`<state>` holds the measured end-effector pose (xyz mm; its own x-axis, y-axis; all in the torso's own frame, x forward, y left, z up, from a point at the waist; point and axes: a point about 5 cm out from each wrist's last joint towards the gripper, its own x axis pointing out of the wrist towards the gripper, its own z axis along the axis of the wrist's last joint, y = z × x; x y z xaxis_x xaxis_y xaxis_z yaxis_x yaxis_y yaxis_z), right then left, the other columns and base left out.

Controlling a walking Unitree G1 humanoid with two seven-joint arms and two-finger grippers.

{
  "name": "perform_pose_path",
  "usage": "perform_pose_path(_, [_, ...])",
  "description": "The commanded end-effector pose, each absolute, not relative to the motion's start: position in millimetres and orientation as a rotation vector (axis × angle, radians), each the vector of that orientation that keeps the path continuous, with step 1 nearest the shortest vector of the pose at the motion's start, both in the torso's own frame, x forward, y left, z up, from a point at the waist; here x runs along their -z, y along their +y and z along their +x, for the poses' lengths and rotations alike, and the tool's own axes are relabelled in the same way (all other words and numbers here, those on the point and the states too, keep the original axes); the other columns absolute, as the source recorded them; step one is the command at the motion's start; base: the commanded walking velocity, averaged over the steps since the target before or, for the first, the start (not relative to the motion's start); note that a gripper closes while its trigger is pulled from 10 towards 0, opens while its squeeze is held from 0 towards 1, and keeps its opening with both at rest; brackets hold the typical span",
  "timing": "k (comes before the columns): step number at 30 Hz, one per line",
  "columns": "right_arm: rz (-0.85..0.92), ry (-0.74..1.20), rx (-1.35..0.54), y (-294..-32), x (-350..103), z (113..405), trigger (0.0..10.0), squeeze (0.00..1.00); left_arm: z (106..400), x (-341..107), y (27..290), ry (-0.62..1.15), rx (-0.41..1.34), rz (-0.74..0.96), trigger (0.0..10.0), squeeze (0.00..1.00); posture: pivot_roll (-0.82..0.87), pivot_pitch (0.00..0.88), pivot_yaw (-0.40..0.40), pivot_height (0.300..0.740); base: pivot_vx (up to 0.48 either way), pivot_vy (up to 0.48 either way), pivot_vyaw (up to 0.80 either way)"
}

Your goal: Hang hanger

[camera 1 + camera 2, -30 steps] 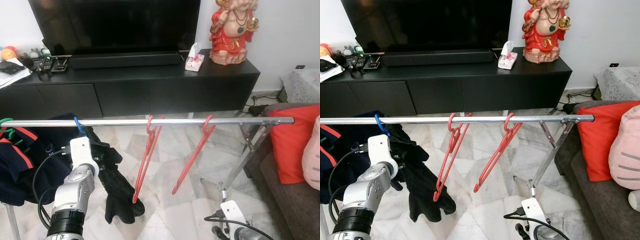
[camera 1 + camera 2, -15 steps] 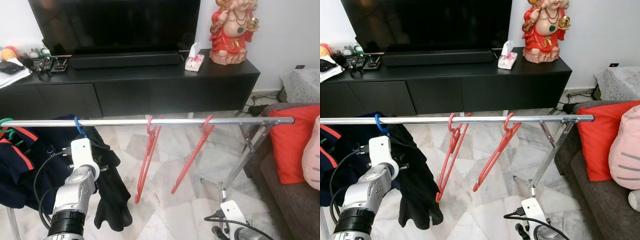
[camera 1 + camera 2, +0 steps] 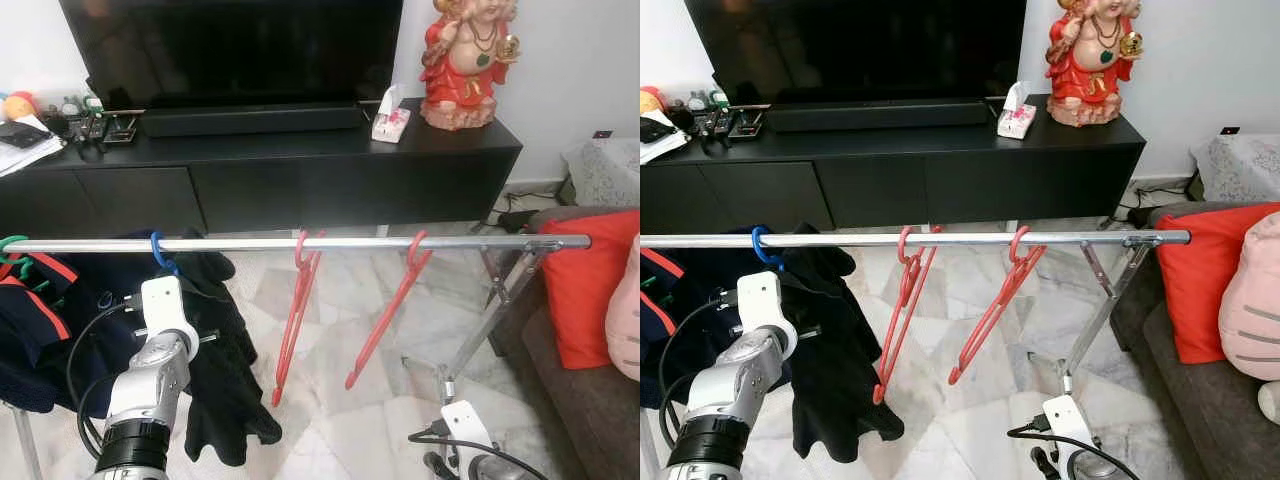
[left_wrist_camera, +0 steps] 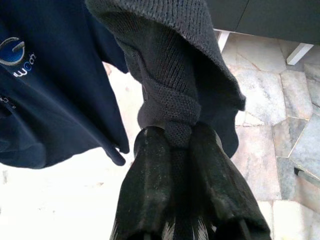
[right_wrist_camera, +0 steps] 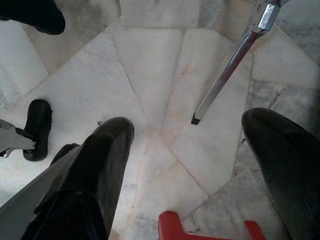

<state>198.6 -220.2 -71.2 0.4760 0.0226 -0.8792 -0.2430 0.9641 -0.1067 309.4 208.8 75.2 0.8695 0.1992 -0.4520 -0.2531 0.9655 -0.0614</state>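
A blue hanger (image 3: 160, 252) carrying a black knit garment (image 3: 225, 380) hooks over the silver rail (image 3: 350, 243) towards its left end. In the left wrist view my left gripper (image 4: 177, 145) is shut on a bunched fold of that garment (image 4: 170, 75), its fingers (image 4: 150, 190) pinching the knit. The left arm's wrist (image 3: 165, 310) sits just under the rail, beside the garment. Two empty red hangers (image 3: 297, 310) (image 3: 385, 320) hang at mid rail. My right gripper (image 5: 187, 135) hangs low and open over the marble floor.
Navy clothes (image 3: 40, 320) on a green hanger (image 3: 12, 250) hang at the rail's left end. The rack's slanted leg (image 3: 495, 310) stands on the right, near a sofa with a red cushion (image 3: 590, 285). Beyond the rail is a black TV console (image 3: 300, 170).
The black garment has swayed, its lower part drifting left and spreading out. The blue hook stays on the rail, and both arms have barely moved.
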Motion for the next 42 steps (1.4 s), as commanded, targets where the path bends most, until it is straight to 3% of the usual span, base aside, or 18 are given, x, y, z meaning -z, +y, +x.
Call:
perform_pose_path(1, [-0.224,1.059,-0.161,-221.1,70.9,198.7,10.0,0.00,310.7,-77.3,208.4,0.444,-0.231,-0.099,0.0,0.00,-0.09,0.000,-0.011,0.740,0.000,0.000,0.00])
perform_pose_path(7, [-0.225,1.059,-0.160,-221.1,71.0,198.4,10.0,0.00,303.4,-100.4,206.0,0.269,-0.131,0.092,0.0,0.00,-0.09,0.000,-0.012,0.740,0.000,0.000,0.00])
perform_pose_path(18, [-0.225,1.059,-0.163,-220.9,71.0,198.5,10.0,0.00,285.2,-105.2,211.9,0.217,-0.121,0.176,0.5,0.00,-0.08,0.000,-0.013,0.740,0.000,0.000,0.00])
perform_pose_path(19, [-0.225,1.060,-0.164,-220.9,70.9,198.6,10.0,0.00,272.9,-104.1,215.9,0.203,-0.128,0.197,10.0,0.00,-0.08,0.000,-0.011,0.740,0.000,0.000,0.00])
perform_pose_path(25, [-0.227,1.062,-0.165,-221.8,70.9,198.4,10.0,0.00,230.3,-94.8,219.4,0.182,-0.134,0.259,10.0,0.00,-0.08,0.000,-0.011,0.740,0.000,0.000,0.00])
perform_pose_path(34, [-0.231,1.063,-0.168,-222.0,70.8,198.3,10.0,0.00,205.8,-85.2,219.0,0.202,-0.167,0.251,10.0,0.00,-0.08,0.000,-0.010,0.740,0.000,0.000,0.00])
perform_pose_path(42, [-0.230,1.063,-0.166,-221.8,71.1,197.8,10.0,0.00,204.3,-84.3,215.4,0.191,-0.174,0.201,10.0,0.00,-0.08,0.000,-0.002,0.740,0.000,0.000,0.00])
